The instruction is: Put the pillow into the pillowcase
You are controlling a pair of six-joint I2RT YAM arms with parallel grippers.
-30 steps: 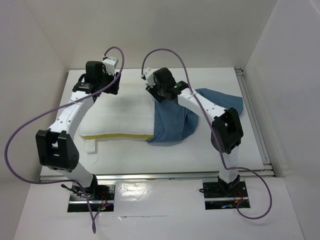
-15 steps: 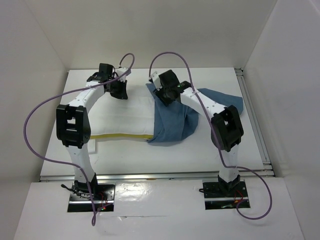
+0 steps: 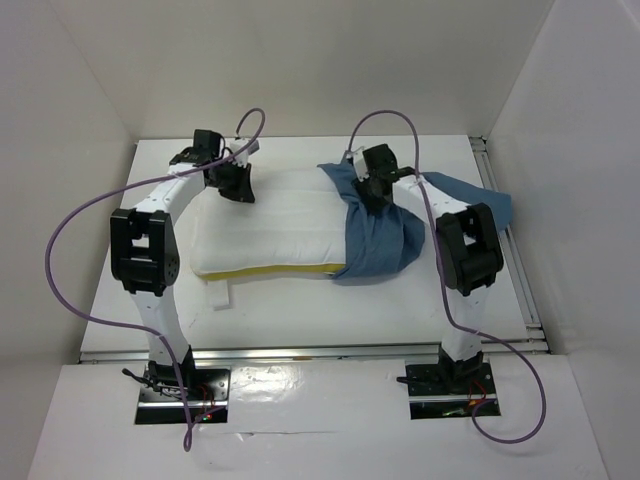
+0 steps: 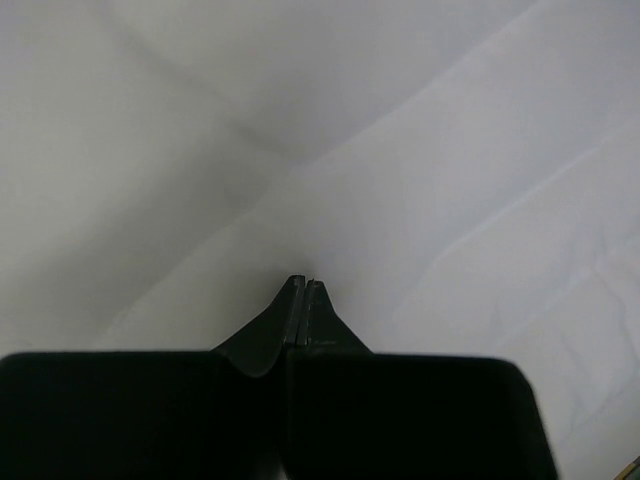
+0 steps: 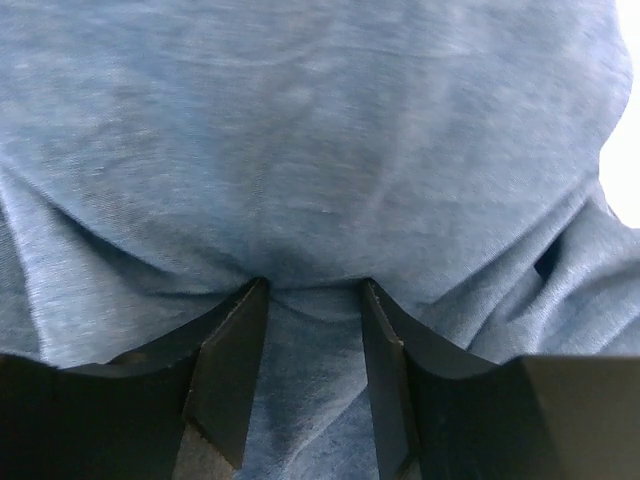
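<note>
The cream-white pillow [image 3: 270, 225] lies across the middle of the table, its yellow edge toward the near side. Its right end sits inside the dusty-blue pillowcase [image 3: 385, 240], whose loose tail trails off to the far right. My left gripper [image 3: 238, 188] is at the pillow's far-left corner; in the left wrist view it [image 4: 303, 283] is shut with nothing between the fingers, tips against the white pillow [image 4: 480, 200]. My right gripper [image 3: 368, 198] is on the pillowcase's far edge. In the right wrist view it [image 5: 310, 290] presses on the blue pillowcase [image 5: 300, 130], jaws half apart.
A small white tab [image 3: 220, 297] lies on the table [image 3: 300, 320] by the pillow's near-left corner. White walls close in the left, back and right. A metal rail [image 3: 510, 250] runs along the table's right edge. Purple cables loop over both arms.
Left gripper shut and swung in to the pillow's far-left corner. Right gripper moved right with the pillowcase; pillow and case shifted right together.
</note>
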